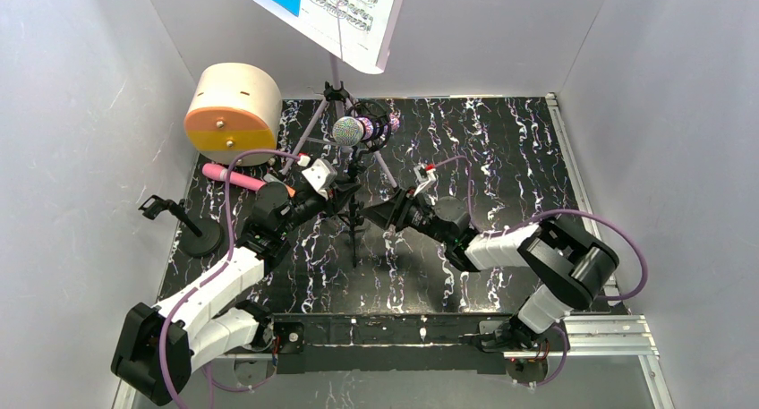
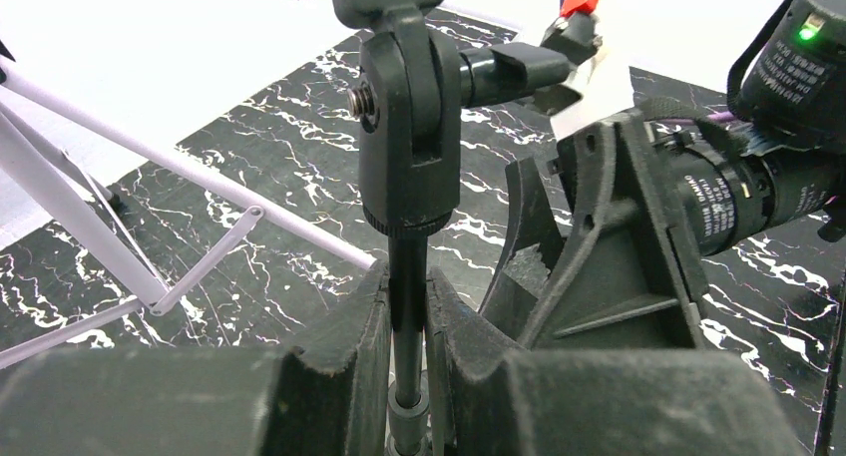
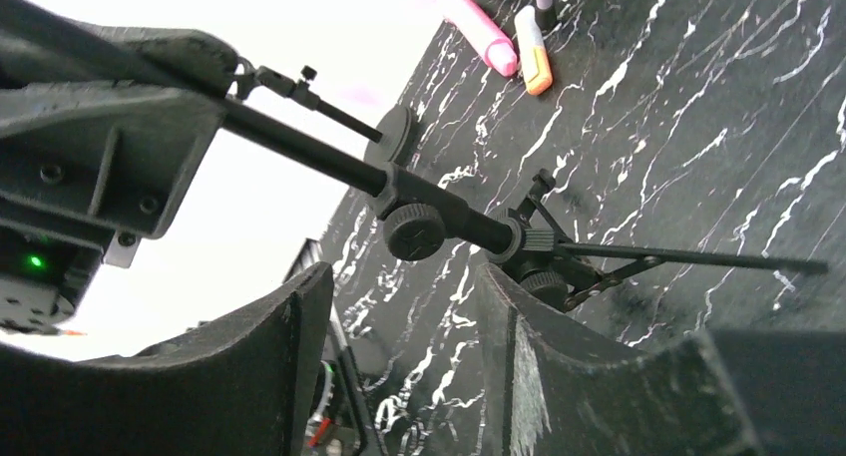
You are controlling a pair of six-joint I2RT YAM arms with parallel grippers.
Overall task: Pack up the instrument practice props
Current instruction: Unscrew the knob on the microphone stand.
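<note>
Left gripper [image 2: 407, 288] clenched on black tripod pole [image 2: 407, 251], centre frame; silver-mesh mic [image 1: 348, 131] above. Right gripper [image 3: 399, 311] released, jaws apart near pole knob. Step, likely: folding tripod. Next: right regrips legs [image 3: 688, 258].

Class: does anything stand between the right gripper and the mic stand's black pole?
Nothing visible does. The right gripper is open, and the black pole lies just beyond its gap, unobstructed. The left gripper grips the same pole nearer the mic, off to the side.
</note>
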